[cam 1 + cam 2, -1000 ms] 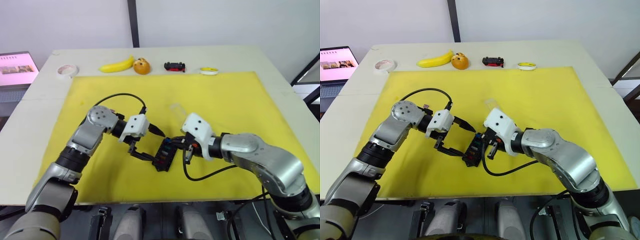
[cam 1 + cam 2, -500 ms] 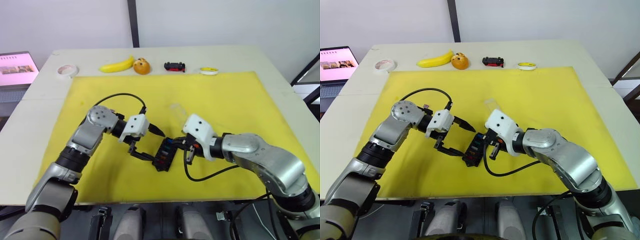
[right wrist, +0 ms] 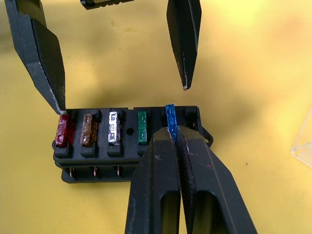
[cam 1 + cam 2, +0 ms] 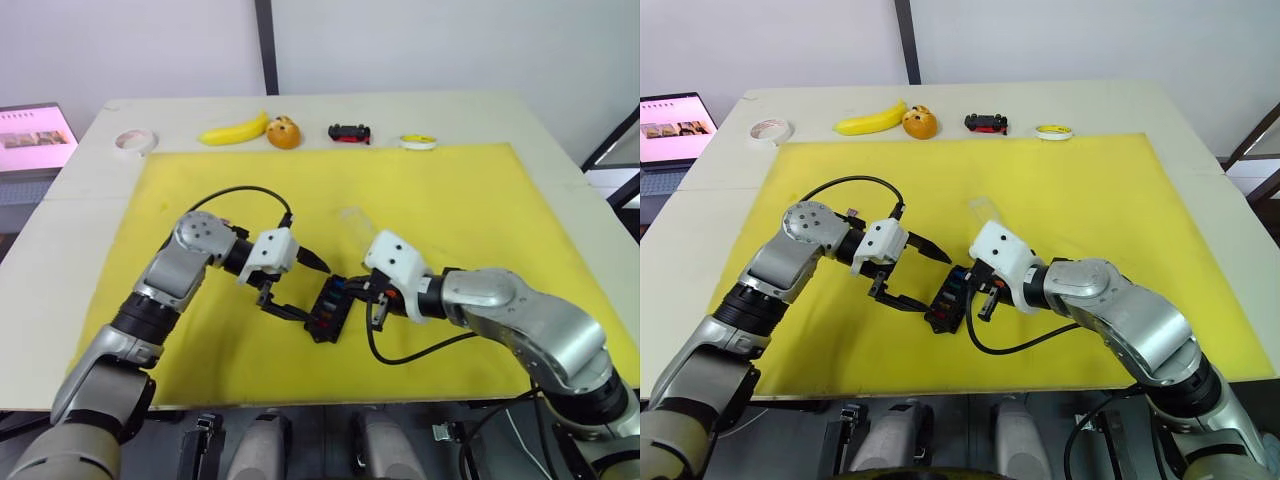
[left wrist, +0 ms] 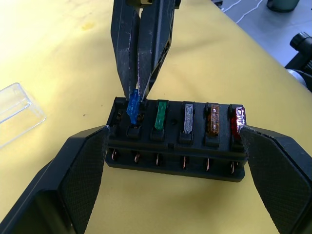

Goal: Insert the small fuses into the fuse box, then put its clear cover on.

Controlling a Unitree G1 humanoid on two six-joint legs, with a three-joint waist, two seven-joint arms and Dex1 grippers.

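The black fuse box lies on the yellow mat, between the two arms. Red, brown, grey and green fuses sit in one row of its slots. My right gripper is shut on a blue fuse, which stands higher than the others at the slot beside the green one. My left gripper is open, one finger at each end of the box. The clear cover lies on the mat just beyond the box.
Along the far table edge lie a white tape roll, a banana, an orange fruit, a black-and-red toy car and a yellow tape roll. A laptop sits off the table's left.
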